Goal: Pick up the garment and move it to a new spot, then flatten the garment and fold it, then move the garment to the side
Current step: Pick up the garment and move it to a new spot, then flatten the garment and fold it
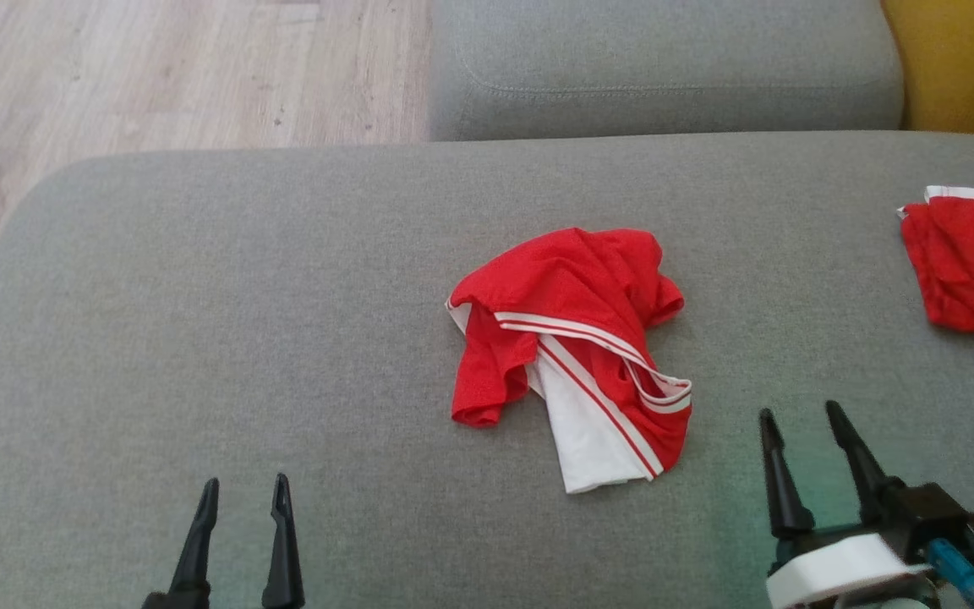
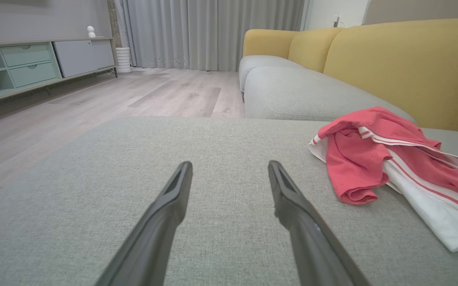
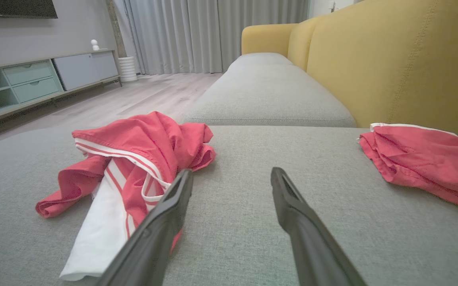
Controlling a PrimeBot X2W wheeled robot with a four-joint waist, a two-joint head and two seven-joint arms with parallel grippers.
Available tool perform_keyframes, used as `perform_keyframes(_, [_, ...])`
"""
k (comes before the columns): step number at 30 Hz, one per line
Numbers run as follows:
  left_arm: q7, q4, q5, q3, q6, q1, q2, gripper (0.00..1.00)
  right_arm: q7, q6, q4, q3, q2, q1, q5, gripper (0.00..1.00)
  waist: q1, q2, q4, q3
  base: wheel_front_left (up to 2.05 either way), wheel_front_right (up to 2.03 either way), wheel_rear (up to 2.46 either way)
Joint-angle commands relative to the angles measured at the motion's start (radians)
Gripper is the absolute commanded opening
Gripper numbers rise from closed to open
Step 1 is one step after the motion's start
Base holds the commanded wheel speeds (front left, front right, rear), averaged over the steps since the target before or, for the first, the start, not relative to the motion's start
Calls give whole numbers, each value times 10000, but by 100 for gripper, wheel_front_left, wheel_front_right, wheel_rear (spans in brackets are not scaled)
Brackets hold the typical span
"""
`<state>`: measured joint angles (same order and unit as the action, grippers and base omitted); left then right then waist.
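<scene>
Head view: the crumpled red-and-white garment (image 1: 576, 338) lies on the grey cushion (image 1: 199, 296), ahead of my spread left gripper (image 1: 247, 480) and right gripper (image 1: 798, 408); left wrist: it lies right of my parted fingers (image 2: 173, 198); right wrist: soft, light, so I'd pinch its raised red fold (image 3: 149, 127).

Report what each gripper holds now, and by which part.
Nothing is held. The left gripper and right gripper both stand open over the grey fabric cushion, apart from the crumpled red-and-white striped cloth garment.

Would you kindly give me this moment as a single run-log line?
stage: pre-pickup | garment: crumpled on grey cushion, untouched | left gripper: open, empty | right gripper: open, empty | second red garment: right edge
</scene>
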<state>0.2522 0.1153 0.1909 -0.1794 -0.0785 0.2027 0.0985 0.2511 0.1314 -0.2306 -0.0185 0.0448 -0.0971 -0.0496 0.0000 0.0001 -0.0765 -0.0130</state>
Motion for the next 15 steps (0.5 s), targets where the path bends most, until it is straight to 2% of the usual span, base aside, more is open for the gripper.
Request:
perform_keyframes(1, [95,-356,-101,480,62,-392,-107,100,106,-7,380,-311,55,386,74,100,0,-1,-2,-60,0,0,0])
perform_keyframes(4, [95,-321,-182,685,262,-439,-233,100,39,-7,-10,-664,55,498,-4,100,0,-1,-15,-125,0,0,0])
perform_keyframes(9, [95,-317,-259,869,469,-558,-389,100,-1137,-7,-1294,-1706,55,1077,187,100,0,-1,-66,-338,0,0,0])
perform_keyframes(15, [95,-260,-298,786,630,-777,-464,100,-1714,-7,-2723,-1950,55,1986,-349,100,0,-1,-336,-535,0,0,0])
